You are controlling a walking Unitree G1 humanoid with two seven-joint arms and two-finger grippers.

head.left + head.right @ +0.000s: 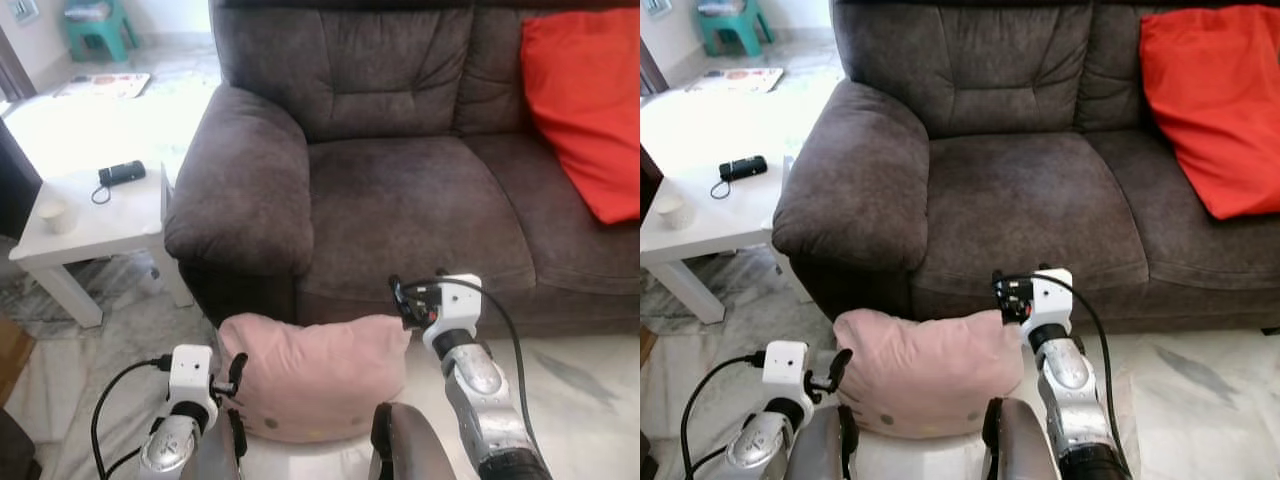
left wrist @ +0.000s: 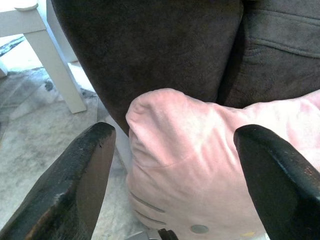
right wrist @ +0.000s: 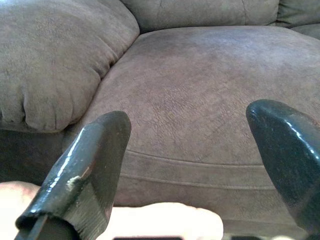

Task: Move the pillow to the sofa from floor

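A pink pillow (image 1: pixel 312 378) stands low against the front of the dark brown sofa (image 1: pixel 410 205), between my two arms. My left gripper (image 1: pixel 237 400) is open at the pillow's left edge; in the left wrist view its fingers (image 2: pixel 85 170) spread wide on either side of the pillow's corner (image 2: pixel 200 165). My right gripper (image 1: pixel 404 298) is open at the pillow's upper right corner, just in front of the seat edge. The right wrist view looks over the sofa seat (image 3: pixel 200 90), with the pillow's pink top edge (image 3: pixel 165 220) just below the fingers.
A red cushion (image 1: pixel 585 110) leans at the sofa's right end. The thick armrest (image 1: pixel 245 180) rises left of the seat. Beside it stands a white side table (image 1: pixel 110 225) carrying a black device (image 1: pixel 122 173) and a white cup (image 1: pixel 58 215). A teal stool (image 1: pixel 98 25) stands far back.
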